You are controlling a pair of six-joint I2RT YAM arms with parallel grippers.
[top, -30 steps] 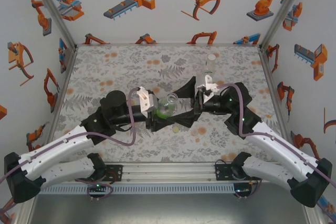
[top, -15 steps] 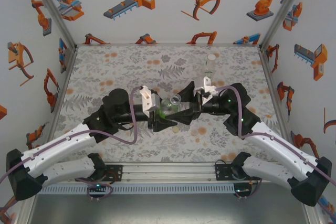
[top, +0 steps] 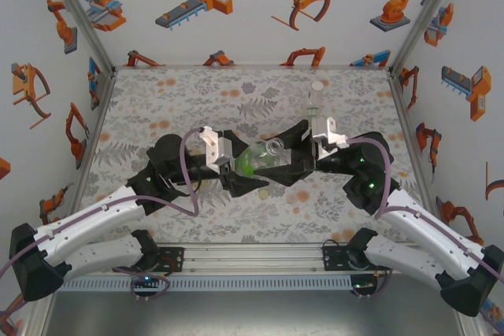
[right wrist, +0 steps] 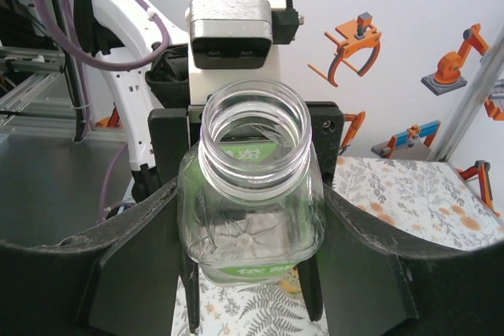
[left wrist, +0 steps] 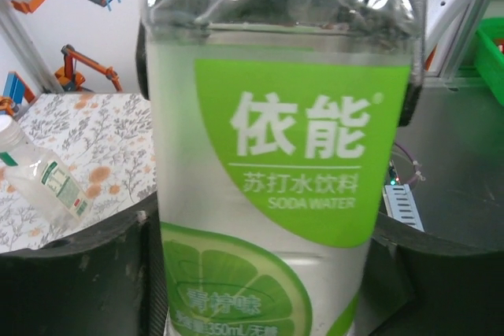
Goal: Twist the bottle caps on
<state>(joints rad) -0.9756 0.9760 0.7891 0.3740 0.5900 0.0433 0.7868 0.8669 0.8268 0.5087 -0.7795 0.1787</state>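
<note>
Bottle [top: 256,159], short, clear plastic, green-labelled, uncapped, level above the patterned surface [top: 157,92]; right hand [top: 290,153] grasps its shoulder, left hand [top: 236,168] grip cannot be told. Slim colourless bottle [top: 316,94] stands near, beyond the right hand; far-left surface lies open.

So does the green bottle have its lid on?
No, it's off. In the right wrist view the green bottle has an open mouth with bare threads.

Glossy clear plastic bottle [right wrist: 252,202]

Green-labelled clear bottle [left wrist: 283,155]; grey leaf-print mat [top: 173,100].
</note>
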